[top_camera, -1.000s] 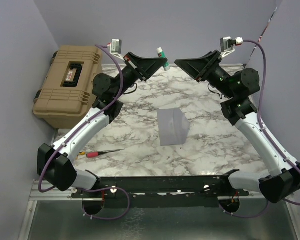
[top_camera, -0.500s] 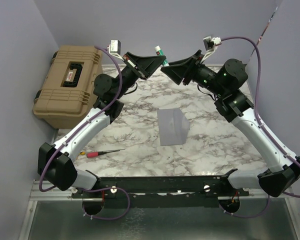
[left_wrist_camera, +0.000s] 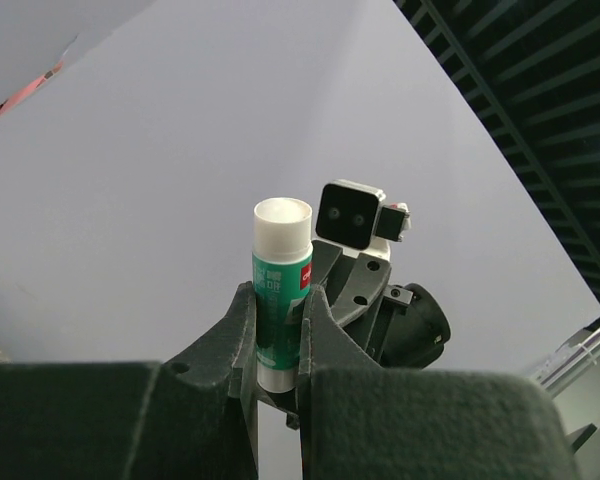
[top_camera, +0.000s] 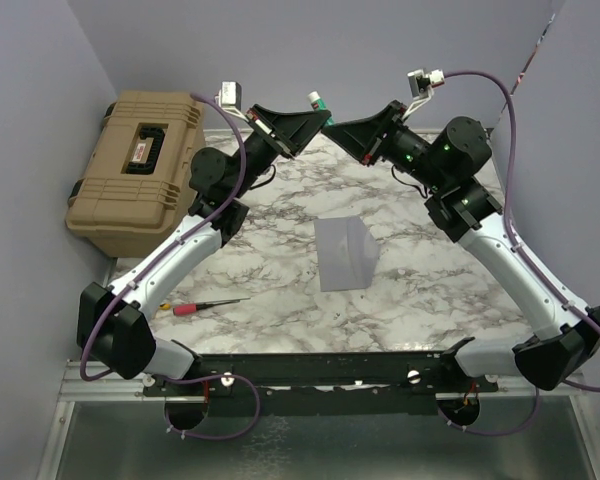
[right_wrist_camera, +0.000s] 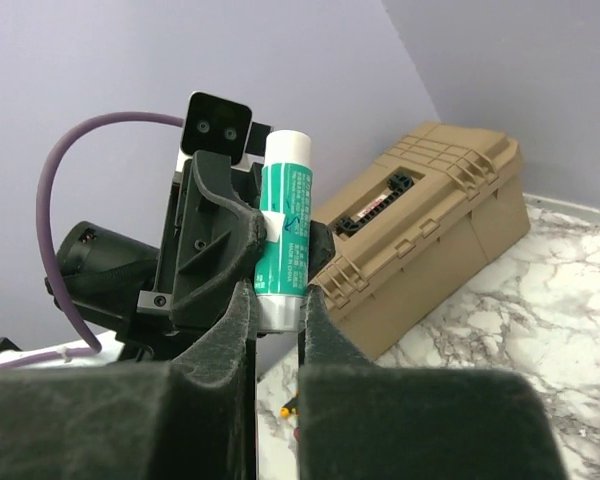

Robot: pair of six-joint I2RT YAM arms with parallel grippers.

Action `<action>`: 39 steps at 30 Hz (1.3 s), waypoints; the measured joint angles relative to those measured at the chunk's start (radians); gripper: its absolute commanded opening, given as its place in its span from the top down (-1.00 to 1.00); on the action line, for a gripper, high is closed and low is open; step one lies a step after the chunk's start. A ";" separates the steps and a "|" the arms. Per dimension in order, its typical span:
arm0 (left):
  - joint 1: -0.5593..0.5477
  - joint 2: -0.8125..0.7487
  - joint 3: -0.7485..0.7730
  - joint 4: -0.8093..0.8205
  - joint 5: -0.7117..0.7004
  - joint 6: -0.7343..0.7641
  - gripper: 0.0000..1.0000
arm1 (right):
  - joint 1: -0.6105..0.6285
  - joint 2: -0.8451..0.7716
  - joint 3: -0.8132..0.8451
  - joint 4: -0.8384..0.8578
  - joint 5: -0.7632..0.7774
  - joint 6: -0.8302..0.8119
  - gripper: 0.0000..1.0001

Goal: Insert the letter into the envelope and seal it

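Observation:
A green glue stick (top_camera: 321, 105) with a white cap hangs high over the table's far edge. My left gripper (top_camera: 313, 120) is shut on its body (left_wrist_camera: 282, 290). My right gripper (top_camera: 332, 124) meets it from the other side, and its jaws press on the stick's pale lower end (right_wrist_camera: 282, 305). The grey-lilac envelope (top_camera: 345, 253) lies flat in the middle of the marble table, apart from both grippers. The letter is out of view.
A tan hard case (top_camera: 135, 170) stands at the left on the marble table (top_camera: 430, 280). A red-handled screwdriver (top_camera: 208, 305) lies near the front left. Lilac walls close in the back and both sides.
My right gripper has swung left to the left gripper and closed its jaws on the glue stick's end. The left arm and the envelope have stayed put.

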 measured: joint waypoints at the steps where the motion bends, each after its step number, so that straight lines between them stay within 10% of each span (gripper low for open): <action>1: 0.000 0.000 -0.002 0.000 -0.004 -0.001 1.00 | 0.000 0.003 0.000 0.000 -0.001 0.017 0.99; 8: 0.003 -0.007 -0.024 0.020 -0.019 -0.004 1.00 | -0.013 0.009 -0.018 0.015 -0.007 0.213 0.99; 24: -0.005 -0.010 -0.110 0.079 0.030 0.053 1.00 | -0.051 0.009 -0.455 0.676 -0.010 1.041 0.99; 26: -0.005 -0.010 -0.129 0.075 0.035 0.063 1.00 | -0.048 0.000 -0.498 0.690 0.017 1.104 0.61; 30: -0.005 -0.008 -0.132 0.101 0.039 0.079 1.00 | -0.048 -0.029 -0.467 0.593 0.050 1.048 -0.42; 39: 0.008 -0.029 -0.131 0.169 0.002 0.068 1.00 | -0.071 -0.079 -0.254 0.332 0.002 0.358 -0.48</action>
